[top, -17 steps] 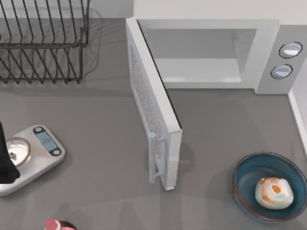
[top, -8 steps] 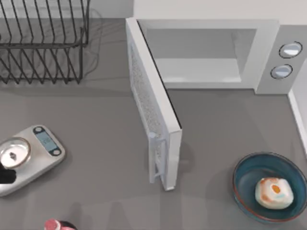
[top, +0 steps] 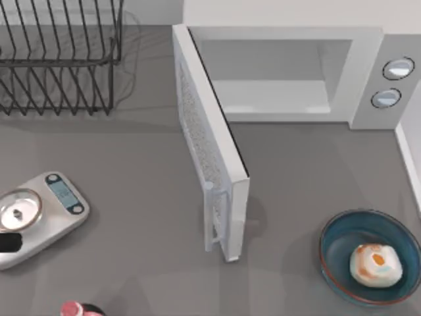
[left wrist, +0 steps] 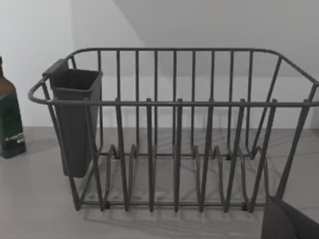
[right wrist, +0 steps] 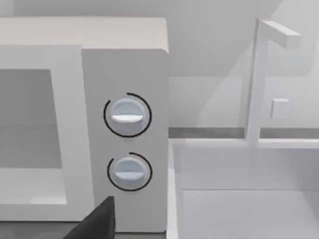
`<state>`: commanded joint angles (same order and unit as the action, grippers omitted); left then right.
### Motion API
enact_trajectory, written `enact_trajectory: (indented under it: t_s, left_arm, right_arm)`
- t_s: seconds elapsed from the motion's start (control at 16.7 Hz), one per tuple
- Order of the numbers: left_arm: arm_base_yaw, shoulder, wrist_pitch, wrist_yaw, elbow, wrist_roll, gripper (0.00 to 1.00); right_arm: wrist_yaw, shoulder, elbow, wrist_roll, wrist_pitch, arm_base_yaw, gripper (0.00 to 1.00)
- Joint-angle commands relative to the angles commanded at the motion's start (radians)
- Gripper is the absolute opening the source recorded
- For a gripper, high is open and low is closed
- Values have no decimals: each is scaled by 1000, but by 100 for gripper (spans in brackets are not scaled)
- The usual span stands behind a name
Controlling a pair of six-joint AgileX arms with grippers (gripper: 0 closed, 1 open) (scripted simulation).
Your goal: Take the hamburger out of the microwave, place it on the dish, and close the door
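The white microwave [top: 368, 72] stands at the back of the table with its pale cavity [top: 273, 82] bare. Its door [top: 210, 145] is swung wide open toward the table's front, bar handle [top: 212, 217] at the near end. The hamburger [top: 375, 264] lies inside the dark teal dish [top: 332, 247] at the front right. A black part of my left gripper [top: 8, 242] shows at the table's left edge, over the scale's near corner. In the right wrist view the microwave's two knobs [right wrist: 127, 115] face the camera, and a dark part of my right gripper [right wrist: 97, 223] sits below them.
A black wire dish rack [top: 59, 59] with a cutlery cup [left wrist: 75, 119] fills the back left. A kitchen scale [top: 56, 207] lies at the left, and a red object [top: 77, 309] at the front edge. A dark bottle [left wrist: 10, 119] stands beside the rack. A white sink [right wrist: 244, 199] adjoins the microwave.
My left arm has drawn back leftward off the scale until only a small black part remains at the top view's edge. The door, dish and hamburger have not moved.
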<state>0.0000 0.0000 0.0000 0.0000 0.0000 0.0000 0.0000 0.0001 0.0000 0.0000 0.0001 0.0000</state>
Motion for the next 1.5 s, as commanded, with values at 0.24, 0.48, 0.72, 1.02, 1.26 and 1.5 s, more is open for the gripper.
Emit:
enact_trajectory:
  t_s: [0.24,0.48,0.72,1.02,1.26,1.5]
  left_arm:
    - [0,0,0,0,0,0,0]
    - [-3,-1,-2,-3,1,0,0]
    - [-120,-26,-64,-120,38,0,0]
    - [-291,-59,-147,-291,87,-1,0]
    - [-304,-62,-154,-304,91,-1,0]
    - [-341,-18,-110,-341,88,-1,0]
  right_arm:
    - [0,0,0,0,0,0,100]
    - [0,0,0,0,0,0,100]
    - [0,0,0,0,0,0,100]
    - [0,0,0,0,0,0,100]
    - [0,0,0,0,0,0,100]
    - [0,0,0,0,0,0,100]
